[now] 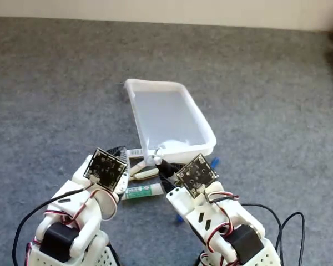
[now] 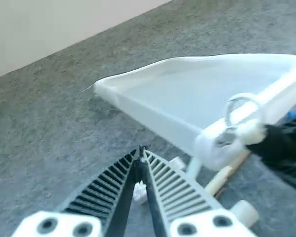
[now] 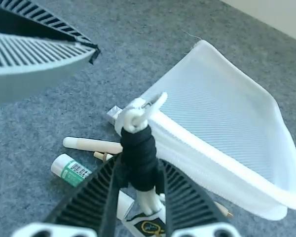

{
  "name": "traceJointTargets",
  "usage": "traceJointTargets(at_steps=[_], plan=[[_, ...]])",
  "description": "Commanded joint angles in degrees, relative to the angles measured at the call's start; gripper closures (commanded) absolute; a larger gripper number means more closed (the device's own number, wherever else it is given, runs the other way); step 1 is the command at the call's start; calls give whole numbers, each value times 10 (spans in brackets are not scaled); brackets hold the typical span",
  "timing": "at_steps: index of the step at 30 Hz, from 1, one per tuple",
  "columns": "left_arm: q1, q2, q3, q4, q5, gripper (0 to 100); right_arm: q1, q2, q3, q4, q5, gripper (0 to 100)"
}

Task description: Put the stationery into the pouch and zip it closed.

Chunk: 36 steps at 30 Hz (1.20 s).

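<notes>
The white mesh pouch (image 1: 166, 116) lies open-mouthed on grey carpet, its zip corner lifted. My right gripper (image 3: 138, 163) is shut on the black-wrapped zipper pull (image 3: 137, 148), which ends in a white ring (image 3: 149, 105). In the high view this gripper (image 1: 162, 165) sits at the pouch's near corner. My left gripper (image 2: 140, 152) is shut with nothing between its tips, just short of the pouch's (image 2: 197, 94) near side. Outside the pouch lie a green-labelled glue stick (image 1: 140, 192), a wooden pen (image 1: 146, 173) and a small white labelled piece (image 1: 134, 152).
A blue item (image 1: 213, 162) lies by the pouch's right corner and another blue tip (image 1: 179, 218) beside the right arm. Grey carpet (image 1: 55, 100) spreads wide on all sides, with a pale wall edge (image 1: 155, 11) at the far end.
</notes>
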Motion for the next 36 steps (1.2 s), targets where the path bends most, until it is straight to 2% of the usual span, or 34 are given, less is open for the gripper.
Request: traceJointTargets(at_steps=[1, 5, 10, 15, 24, 32, 36], plan=[[24, -2, -10, -42, 24, 992, 10, -9, -9, -3, -24, 994], [30, -2, 18, -76, 25, 992, 10, -9, -12, -3, -31, 994], [78, -2, 37, -106, 25, 985, 10, -9, -12, -3, -31, 994], [87, -2, 67, -107, 27, 845, 10, -9, -12, -3, -31, 994], [87, -2, 69, -103, 50, 840, 10, -9, -13, -3, -31, 994], [91, -3, 9, 16, 50, 840, 10, -9, -13, -4, -31, 994], [91, -3, 14, 21, 50, 839, 10, -9, -7, -21, -33, 994]])
